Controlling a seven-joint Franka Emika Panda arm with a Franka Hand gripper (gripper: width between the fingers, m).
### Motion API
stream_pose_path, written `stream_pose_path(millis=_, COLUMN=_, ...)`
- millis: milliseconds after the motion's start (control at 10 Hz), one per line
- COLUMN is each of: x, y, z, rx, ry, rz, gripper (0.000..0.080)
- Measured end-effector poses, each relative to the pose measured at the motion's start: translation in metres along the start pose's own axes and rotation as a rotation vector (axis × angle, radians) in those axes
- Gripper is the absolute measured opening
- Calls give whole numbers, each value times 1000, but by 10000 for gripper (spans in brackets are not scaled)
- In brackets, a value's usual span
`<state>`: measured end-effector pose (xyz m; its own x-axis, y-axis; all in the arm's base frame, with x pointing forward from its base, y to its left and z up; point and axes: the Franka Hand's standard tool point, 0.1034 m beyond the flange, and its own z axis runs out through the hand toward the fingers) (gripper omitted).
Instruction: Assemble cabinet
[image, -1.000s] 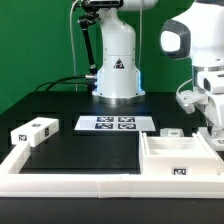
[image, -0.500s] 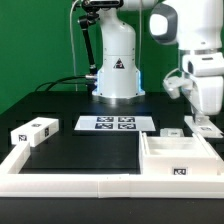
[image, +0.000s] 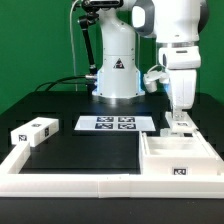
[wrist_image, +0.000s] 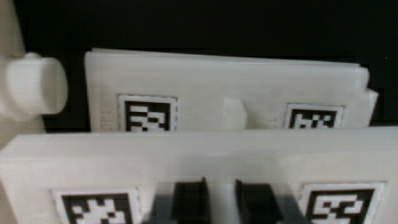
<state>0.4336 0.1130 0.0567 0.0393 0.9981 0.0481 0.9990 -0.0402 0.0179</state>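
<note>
**A:** Where is the cabinet body?

**B:** Your cabinet body (image: 165, 172) sits low on the exterior view's right with its open side up. Its long axis runs across the view, close against the front rail (image: 70, 186).

**A:** And the claw?

**B:** Your gripper (image: 178, 120) hangs point-down over the body's far edge, so the body lies below it and toward the camera. In the wrist view its jaws are drawn nearly together, with tagged white panels just beneath. They pinch a white tagged panel.

**A:** Where do I have room?

**B:** You have room toward the exterior view's left. The black table (image: 90, 150) is bare as far as the small tagged block (image: 35, 130). The marker board (image: 118, 124) lies behind that stretch. On the right, the body runs almost to the edge of the picture.
</note>
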Motion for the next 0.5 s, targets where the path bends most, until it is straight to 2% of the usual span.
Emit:
stream_pose_path(millis=100, x=0, y=1, z=0, rx=0, ry=0, rz=1, gripper=68)
stream_pose_path(millis=300, x=-6, y=11, z=-4, rx=-5, ry=-4, rz=13, gripper=68)
stream_pose_path(millis=500, x=-8, y=14, z=-4, rx=-7, ry=-3, rz=19, gripper=69)
